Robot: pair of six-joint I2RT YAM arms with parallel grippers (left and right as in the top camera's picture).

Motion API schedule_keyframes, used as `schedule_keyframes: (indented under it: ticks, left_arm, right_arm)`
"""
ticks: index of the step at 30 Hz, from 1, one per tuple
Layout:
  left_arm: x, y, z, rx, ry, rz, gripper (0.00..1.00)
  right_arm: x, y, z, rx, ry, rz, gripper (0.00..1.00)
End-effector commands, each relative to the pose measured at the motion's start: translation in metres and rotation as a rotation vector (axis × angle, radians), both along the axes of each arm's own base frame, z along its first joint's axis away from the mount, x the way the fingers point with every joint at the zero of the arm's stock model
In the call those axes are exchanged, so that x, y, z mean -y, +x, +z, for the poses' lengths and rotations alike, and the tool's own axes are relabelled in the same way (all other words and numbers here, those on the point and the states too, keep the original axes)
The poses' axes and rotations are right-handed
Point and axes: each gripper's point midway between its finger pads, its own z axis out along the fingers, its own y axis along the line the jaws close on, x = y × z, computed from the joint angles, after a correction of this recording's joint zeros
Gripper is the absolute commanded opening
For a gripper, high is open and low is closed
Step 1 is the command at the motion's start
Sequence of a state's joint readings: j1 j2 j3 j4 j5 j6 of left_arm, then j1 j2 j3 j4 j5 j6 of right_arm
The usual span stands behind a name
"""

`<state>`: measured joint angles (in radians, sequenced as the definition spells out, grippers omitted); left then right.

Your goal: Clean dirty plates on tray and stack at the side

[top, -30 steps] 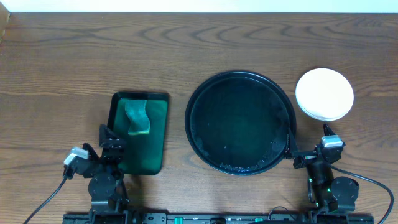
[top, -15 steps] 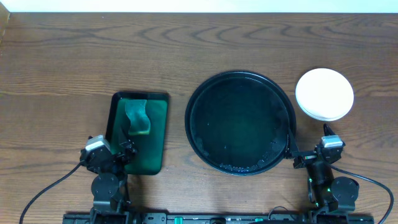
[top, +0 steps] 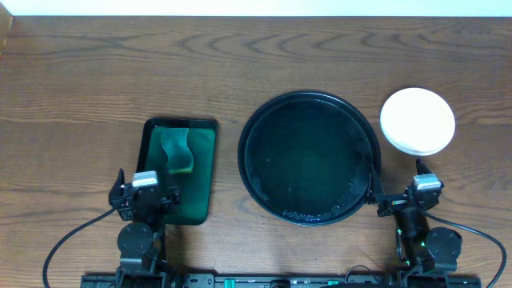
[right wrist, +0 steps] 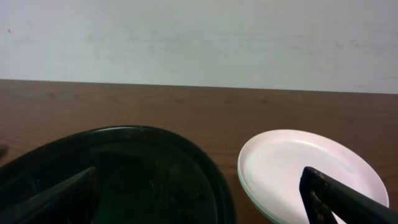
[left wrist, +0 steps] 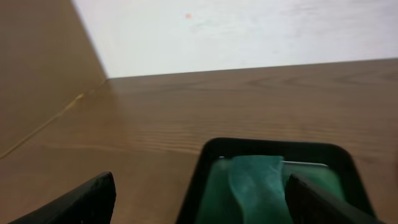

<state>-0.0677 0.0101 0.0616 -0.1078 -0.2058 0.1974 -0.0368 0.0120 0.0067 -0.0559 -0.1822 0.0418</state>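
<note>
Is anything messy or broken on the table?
Nothing looks broken or spilled. The plates sit stacked beside the black tray, which holds only pale specks near its front rim, maybe droplets. The green cloth lies crumpled in the green tray.

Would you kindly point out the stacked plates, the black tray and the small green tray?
stacked plates (top: 418, 120): overhead view, centre of the top plate.
black tray (top: 309, 160): overhead view, bare middle of its floor.
small green tray (top: 202, 176): overhead view, bare floor near its right edge.
</note>
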Motion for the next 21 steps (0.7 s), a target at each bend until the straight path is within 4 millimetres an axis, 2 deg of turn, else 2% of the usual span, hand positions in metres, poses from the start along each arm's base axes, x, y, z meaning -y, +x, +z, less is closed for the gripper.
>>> schedule_keyframes:
  ticks: [1, 5, 21]
  left_arm:
    - [0.021, 0.003, -0.018, -0.047, 0.027, -0.131, 0.87]
    - [0.035, 0.003, -0.019, -0.049, 0.003, -0.207, 0.87]
    - [0.027, 0.003, -0.019, -0.035, -0.107, -0.143, 0.87]
  right_arm:
    - [0.0, 0.0, 0.0, 0.0, 0.002, -0.005, 0.99]
    - [0.0, 0.0, 0.0, -0.001, 0.002, -0.005, 0.99]
    - [0.0, 0.0, 0.0, -0.001, 0.002, -0.005, 0.99]
